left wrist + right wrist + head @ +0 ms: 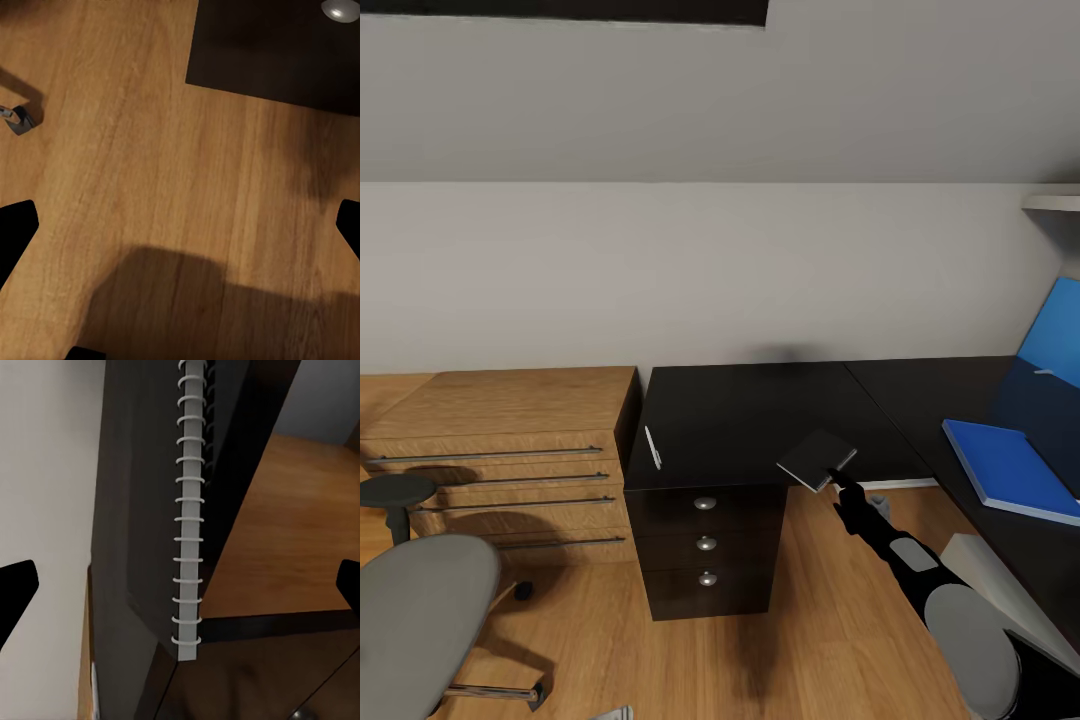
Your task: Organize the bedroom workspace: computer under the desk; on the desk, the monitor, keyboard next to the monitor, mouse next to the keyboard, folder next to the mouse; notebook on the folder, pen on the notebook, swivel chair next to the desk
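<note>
Head view: large L-shaped glossy black desk (760,420) sits against the white wall, its three-drawer pedestal with round silver knobs (706,545) under the left end. Light wooden dresser with bar handles (500,450) stands just beside the desk on the left. Thin whitish-silver pen (653,447) lies on the desk top near its left edge. Flat bright blue folder with a thin white edge (1010,468) lies on the right wing of the desk, below a blue wall panel (1055,335). Right arm reaches in from lower right; right gripper (834,483) is open at the small thin grey notebook (817,460), lying on the desk top at its front edge, well apart from the folder. Grey fabric swivel chair (420,610) sits at lower left on the honey-coloured wood floor (810,640), apart from the desk. Left wrist view: camera looks down on wood floor; black pedestal corner with one silver knob (341,9) in shot, a chair castor (19,118) nearby. Left gripper (180,225) fingers (15,229) stand wide apart, nothing between them. Right wrist view: notebook's white spiral binding (189,510) runs straight along the middle, edge-on, with black desk and floor behind it; dark fingertips (15,585) show at both sides of the frame.
</note>
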{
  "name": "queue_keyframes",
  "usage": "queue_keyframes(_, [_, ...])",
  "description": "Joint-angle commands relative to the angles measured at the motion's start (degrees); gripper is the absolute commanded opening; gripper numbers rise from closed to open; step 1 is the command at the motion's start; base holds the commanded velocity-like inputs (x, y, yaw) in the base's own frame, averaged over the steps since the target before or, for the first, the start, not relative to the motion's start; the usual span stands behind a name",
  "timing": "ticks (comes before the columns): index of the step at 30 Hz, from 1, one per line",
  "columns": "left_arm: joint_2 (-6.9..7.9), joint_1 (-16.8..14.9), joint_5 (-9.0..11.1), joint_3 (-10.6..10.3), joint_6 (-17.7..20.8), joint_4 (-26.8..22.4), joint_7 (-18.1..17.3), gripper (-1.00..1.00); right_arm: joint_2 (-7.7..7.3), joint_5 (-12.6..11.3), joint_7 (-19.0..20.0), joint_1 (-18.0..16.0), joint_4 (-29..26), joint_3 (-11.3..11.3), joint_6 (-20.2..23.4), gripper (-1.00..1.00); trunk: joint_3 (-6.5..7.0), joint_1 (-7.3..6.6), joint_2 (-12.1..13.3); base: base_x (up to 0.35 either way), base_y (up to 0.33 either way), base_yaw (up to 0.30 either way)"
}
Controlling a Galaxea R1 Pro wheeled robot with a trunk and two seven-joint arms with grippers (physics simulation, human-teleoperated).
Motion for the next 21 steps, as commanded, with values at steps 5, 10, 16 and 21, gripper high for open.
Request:
queue_keyframes(5, [0.08,0.0,0.6,-0.3,-0.4,-0.1,0.4,1.00,0.00,-0.4,0.1,0.0,0.0,-0.2,0.5,1.00,-0.04,0.00,0.0,0.090,0.088,0.000])
queue_keyframes(10, [0.08,0.0,0.6,-0.3,-0.4,-0.1,0.4,1.00,0.00,-0.4,0.1,0.0,0.0,-0.2,0.5,1.00,-0.04,0.00,0.0,0.026,0.024,0.000])
queue_keyframes(16, [0.08,0.0,0.6,-0.3,-0.4,-0.1,0.4,1.00,0.00,-0.4,0.1,0.0,0.0,-0.2,0.5,1.00,-0.04,0.00,0.0,0.005,0.005,0.000])
queue_keyframes(21, [0.06,0.0,0.6,-0.3,-0.4,0.1,0.5,1.00,-0.03,-0.4,0.1,0.0,0.0,-0.1,0.6,1.00,-0.04,0.00,0.0,0.001,0.001,0.000])
